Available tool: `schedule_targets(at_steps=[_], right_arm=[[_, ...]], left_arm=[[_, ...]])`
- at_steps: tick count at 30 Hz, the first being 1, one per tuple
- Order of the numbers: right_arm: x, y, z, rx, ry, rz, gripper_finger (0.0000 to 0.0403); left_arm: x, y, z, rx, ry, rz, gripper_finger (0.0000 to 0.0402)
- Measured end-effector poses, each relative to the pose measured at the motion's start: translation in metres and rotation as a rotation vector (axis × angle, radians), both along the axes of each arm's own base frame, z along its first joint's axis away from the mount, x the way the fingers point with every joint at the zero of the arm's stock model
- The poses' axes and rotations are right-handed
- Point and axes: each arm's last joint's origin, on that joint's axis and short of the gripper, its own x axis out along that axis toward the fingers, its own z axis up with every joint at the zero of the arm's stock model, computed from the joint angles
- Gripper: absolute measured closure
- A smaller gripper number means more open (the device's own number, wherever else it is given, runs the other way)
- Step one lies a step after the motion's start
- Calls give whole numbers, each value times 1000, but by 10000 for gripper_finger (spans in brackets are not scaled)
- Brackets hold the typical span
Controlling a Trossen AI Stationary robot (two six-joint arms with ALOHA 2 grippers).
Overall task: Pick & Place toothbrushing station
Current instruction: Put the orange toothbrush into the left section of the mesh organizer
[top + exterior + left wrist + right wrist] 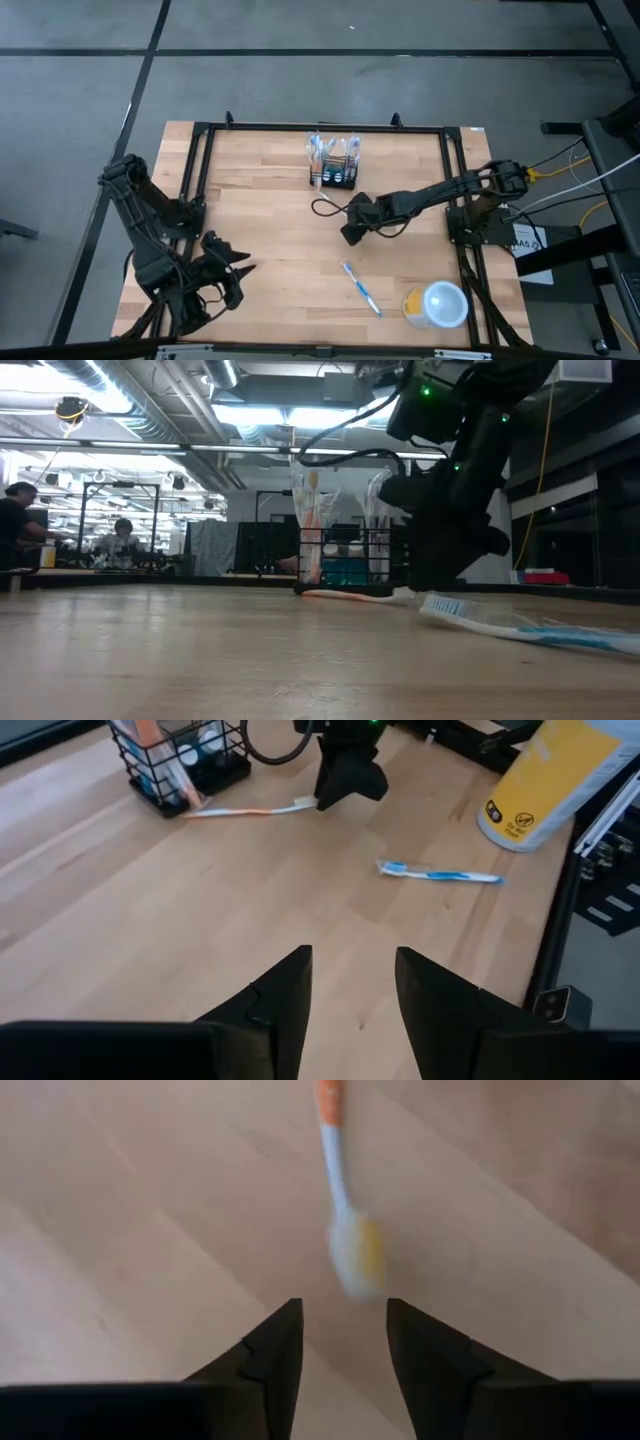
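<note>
The black mesh holder (333, 168) stands at the table's far middle with several toothbrushes upright in it; it also shows in the low view (345, 560) and the left wrist view (180, 760). An orange-and-white toothbrush (250, 810) lies flat on the table in front of the holder. My right gripper (350, 234) is open, pointing down over its bristle head (355, 1255), which lies just beyond the fingertips (290, 1320). A blue toothbrush (361, 288) lies flat nearer the front. My left gripper (352, 960) is open and empty at the near left (235, 270).
A round yellow cup with a pale lid (437, 305) stands at the near right corner, close to the blue toothbrush. A black frame (200, 130) runs along the table's edges. A cable loop (325, 208) hangs by the right arm. People sit in the room behind (20, 520).
</note>
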Motion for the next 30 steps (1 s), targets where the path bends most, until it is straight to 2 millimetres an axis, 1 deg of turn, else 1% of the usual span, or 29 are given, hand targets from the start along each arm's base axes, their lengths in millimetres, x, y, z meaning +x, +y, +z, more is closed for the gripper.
schedule_targets(at_steps=[5, 9, 14, 17, 21, 25, 30], right_arm=[[1, -1, -4, -24, 8, -8, 261], [4, -2, -5, -38, -17, -14, 261], [13, 0, -3, -27, -102, 8, 261], [12, -1, -3, -40, -99, 2, 261], [13, -6, -3, -45, -100, -16, 261], [15, -11, -10, -45, -85, -15, 261], [21, -11, -21, -24, -88, -2, 261]], left_arm=[[-3, -2, 0, -19, -9, 2, 260], [-2, -3, 0, -27, -13, 2, 260], [-2, -3, 0, -29, -15, 2, 261], [-2, -3, 1, -34, -18, 2, 261], [-3, -2, 2, -38, -20, 2, 261], [-4, 0, 4, -47, -24, 2, 261], [-7, 4, 11, -64, -37, -3, 261]])
